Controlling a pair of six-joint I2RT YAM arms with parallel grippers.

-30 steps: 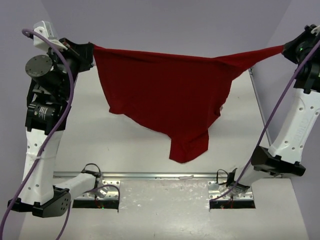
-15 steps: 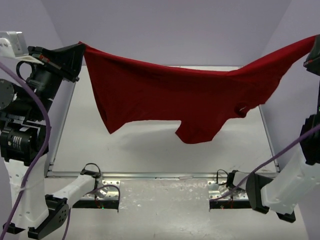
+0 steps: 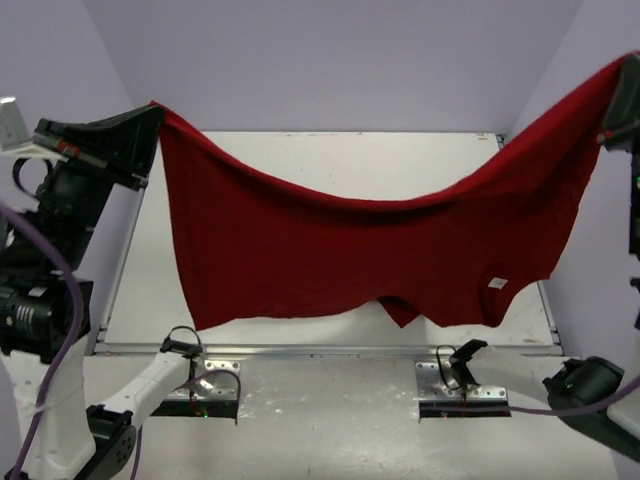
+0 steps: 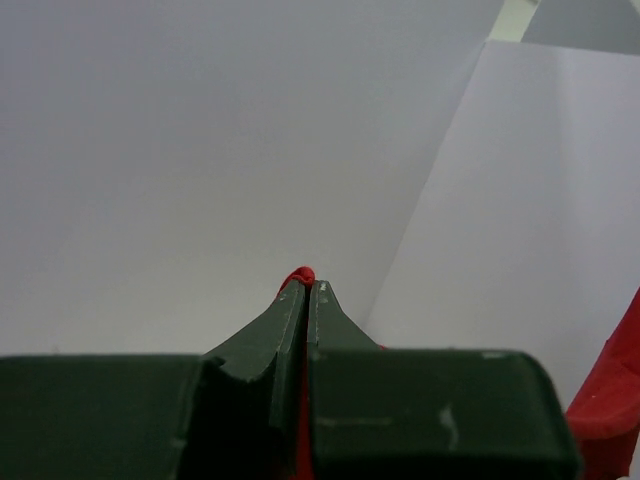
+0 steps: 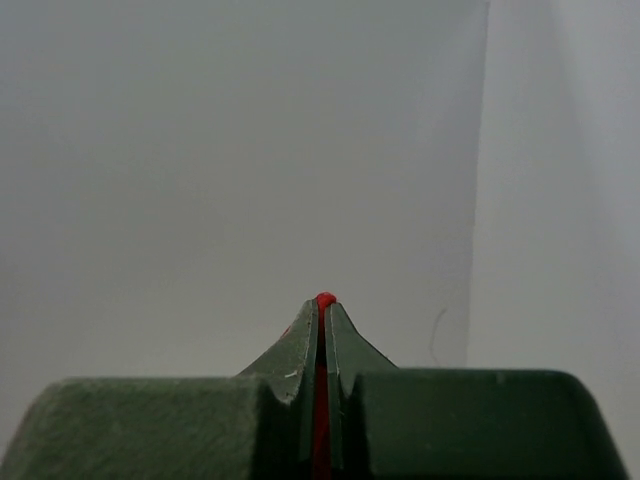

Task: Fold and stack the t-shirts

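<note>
Two tools held the shirt by opposite ends, high above the table. Left tool was pressed together on a red pinch of cloth, and right tool likewise. Likely reason: spreading it in the air so it can be laid flat on the table for folding. Shirt was plain deep red, its top edge sagging mid-span and its lower edge hanging uneven over the table's near edge. A small white label showed toward the table's right side.

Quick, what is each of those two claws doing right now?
Left gripper: closed, pinching one end of the red t-shirt.
Right gripper: closed, pinching the shirt's other end.
</note>
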